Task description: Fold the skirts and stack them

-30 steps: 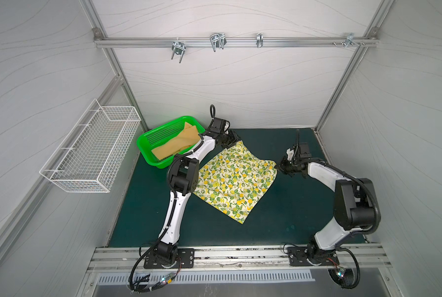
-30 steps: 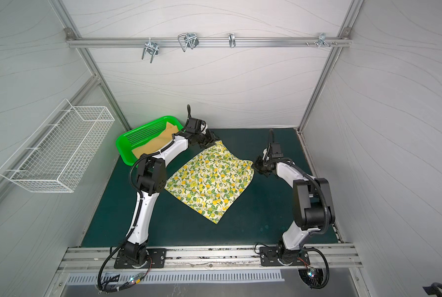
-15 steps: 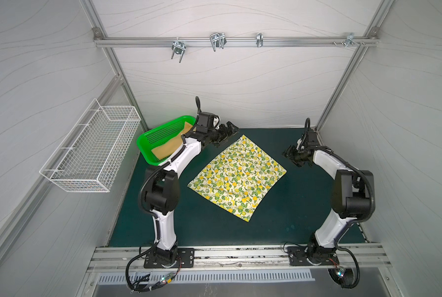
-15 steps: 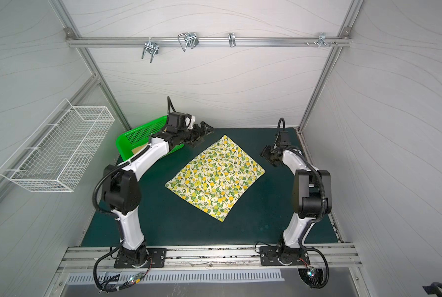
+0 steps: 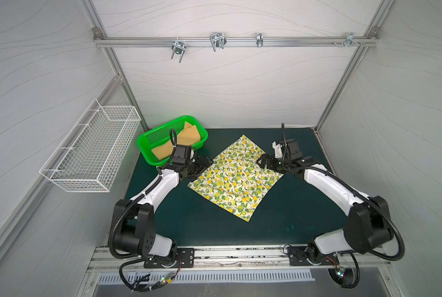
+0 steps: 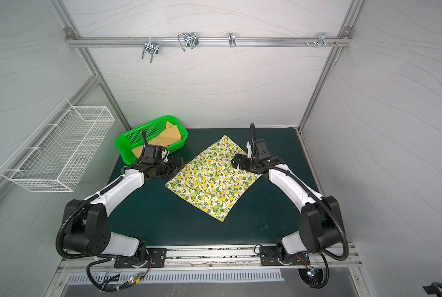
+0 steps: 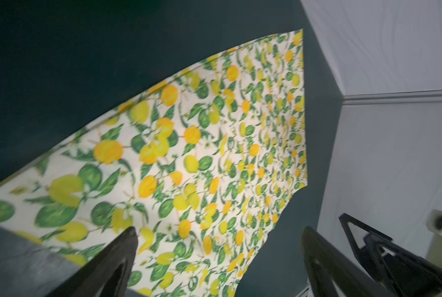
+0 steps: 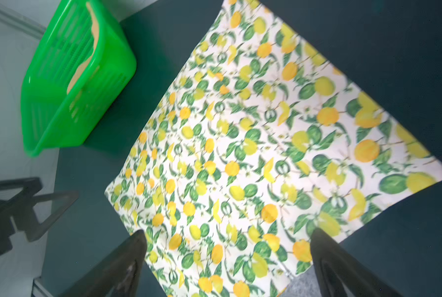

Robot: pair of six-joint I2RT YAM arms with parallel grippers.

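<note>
The cream skirt with the lemon and leaf print (image 5: pixel 236 177) (image 6: pixel 212 177) lies spread flat on the dark green mat, set like a diamond. The plain mustard skirt (image 5: pixel 186 136) (image 6: pixel 168 136) lies in the green basket at the back left. My left gripper (image 5: pixel 202 164) (image 6: pixel 177 164) is open at the printed skirt's left edge. In the left wrist view its fingers frame the skirt (image 7: pixel 202 154) with nothing between them (image 7: pixel 220 231). My right gripper (image 5: pixel 262 160) (image 6: pixel 238 162) hangs open over the skirt's right edge, and the print (image 8: pixel 253 144) fills the gap (image 8: pixel 229 232).
The green plastic basket (image 5: pixel 142 144) (image 8: pixel 73 108) stands in the mat's back left corner, just behind my left wrist. A white wire basket (image 5: pixel 94 151) hangs on the left wall. Metal hooks (image 5: pixel 217 41) sit on a rail high on the back wall.
Both grippers have opened and let go of the printed skirt, which now lies flat. The left gripper came forward along the skirt's left edge; the right moved in over its right edge.
</note>
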